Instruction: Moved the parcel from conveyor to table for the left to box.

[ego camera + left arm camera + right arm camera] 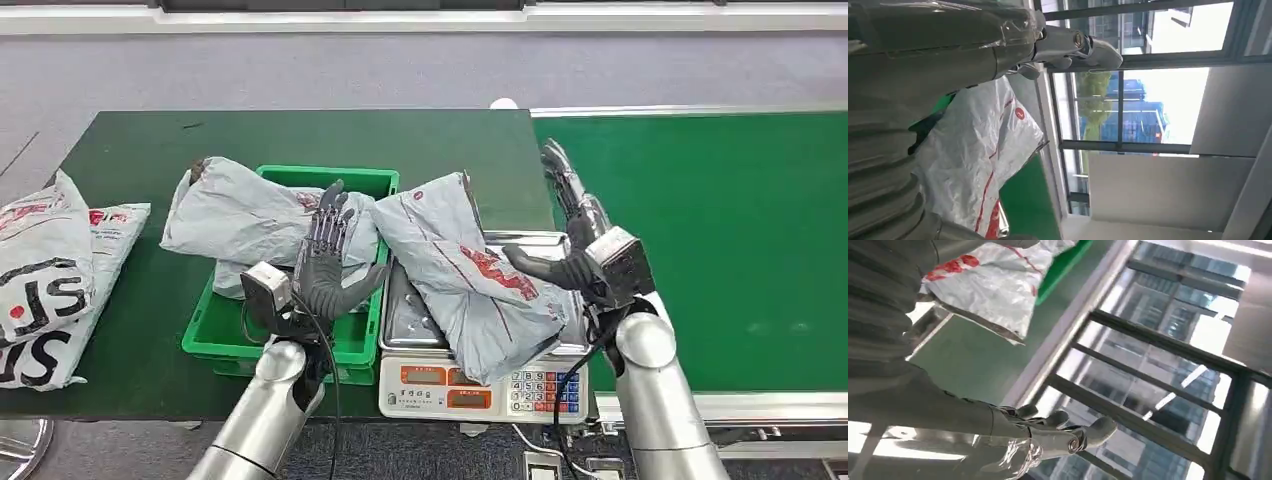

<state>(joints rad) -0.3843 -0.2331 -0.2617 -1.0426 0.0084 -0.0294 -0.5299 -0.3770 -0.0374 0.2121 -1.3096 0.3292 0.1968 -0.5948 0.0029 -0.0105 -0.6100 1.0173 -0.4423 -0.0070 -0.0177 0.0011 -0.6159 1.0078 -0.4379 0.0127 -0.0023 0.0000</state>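
The grey parcel [470,275] with red print lies tilted across the steel pan of the weighing scale [470,385], its lower end hanging over the scale's front panel and its upper end leaning toward the green crate [355,335]; the right hand [578,235] stands just beside the parcel's right edge, its thumb stretched toward the bag and touching or nearly touching it, its fingers straight, apart and pointing up, closed on nothing; the left hand [328,262] is raised over the crate between the two bags, fingers spread and holding nothing; a second grey parcel [250,215] lies crumpled across the crate's far rim; the crate and scale sit side by side on the dark green table [130,150]; two white printed bags [45,280] lie at the table's left edge; the green conveyor [740,230] runs to the right of the scale.
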